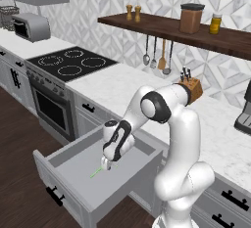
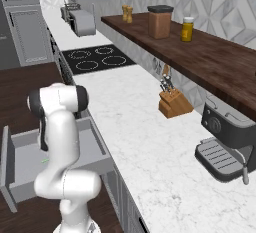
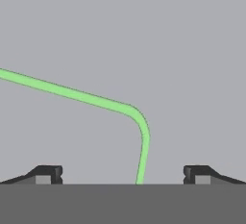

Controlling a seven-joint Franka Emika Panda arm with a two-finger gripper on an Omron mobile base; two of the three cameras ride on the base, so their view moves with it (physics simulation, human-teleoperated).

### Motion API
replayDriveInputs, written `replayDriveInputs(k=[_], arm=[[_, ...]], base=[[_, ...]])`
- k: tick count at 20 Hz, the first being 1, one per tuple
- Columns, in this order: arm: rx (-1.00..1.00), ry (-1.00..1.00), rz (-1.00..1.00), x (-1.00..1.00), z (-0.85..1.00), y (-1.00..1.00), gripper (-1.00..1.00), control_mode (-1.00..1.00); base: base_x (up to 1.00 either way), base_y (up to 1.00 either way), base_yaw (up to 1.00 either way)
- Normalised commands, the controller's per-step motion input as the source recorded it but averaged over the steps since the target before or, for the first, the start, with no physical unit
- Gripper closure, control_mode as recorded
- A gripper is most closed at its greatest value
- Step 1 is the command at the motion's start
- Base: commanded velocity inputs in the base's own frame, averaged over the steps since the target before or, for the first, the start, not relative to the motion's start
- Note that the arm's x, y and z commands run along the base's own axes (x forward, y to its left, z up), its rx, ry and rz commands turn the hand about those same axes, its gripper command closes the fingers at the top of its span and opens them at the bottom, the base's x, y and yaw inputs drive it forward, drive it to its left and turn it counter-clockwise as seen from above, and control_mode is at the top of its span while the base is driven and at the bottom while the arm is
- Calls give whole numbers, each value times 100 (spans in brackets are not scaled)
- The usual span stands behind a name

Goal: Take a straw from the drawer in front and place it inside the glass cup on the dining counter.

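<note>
Your tool [image 1: 106,166] hangs with fingers spread wide over the open drawer [image 1: 78,173]; the straw [image 3: 72,93] lies flat just below, one end between them, length running off leftward.

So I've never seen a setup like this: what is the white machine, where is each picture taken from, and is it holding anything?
It's a white robot arm in a rendered kitchen. Two pictures come from cameras behind it, left and right; the third looks along its hand. The gripper hangs open inside the pulled-out drawer, just above the green straw on the drawer floor. In the hand view the straw has a bend and runs between the fingertips. Nothing is held yet. On the worktop stand a knife block and a coffee machine.
</note>
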Motion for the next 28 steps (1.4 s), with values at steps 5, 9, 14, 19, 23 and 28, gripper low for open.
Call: replayDriveInputs(k=[5, 9, 14, 19, 23, 28], arm=[[0, -13, 0, 19, -21, 0, -100, -100], [0, -4, 0, 27, -21, 0, -100, -100], [0, 0, 0, 15, -37, 0, -100, -100], [0, 0, 0, 5, -37, 0, 100, -100], [0, 0, 0, 0, -20, 0, 100, -100], [0, 0, 0, 0, -6, 0, 100, -100]], base=[[0, 0, 0], [0, 0, 0], [0, 0, 0], [0, 0, 0], [0, 0, 0], [0, 0, 0]])
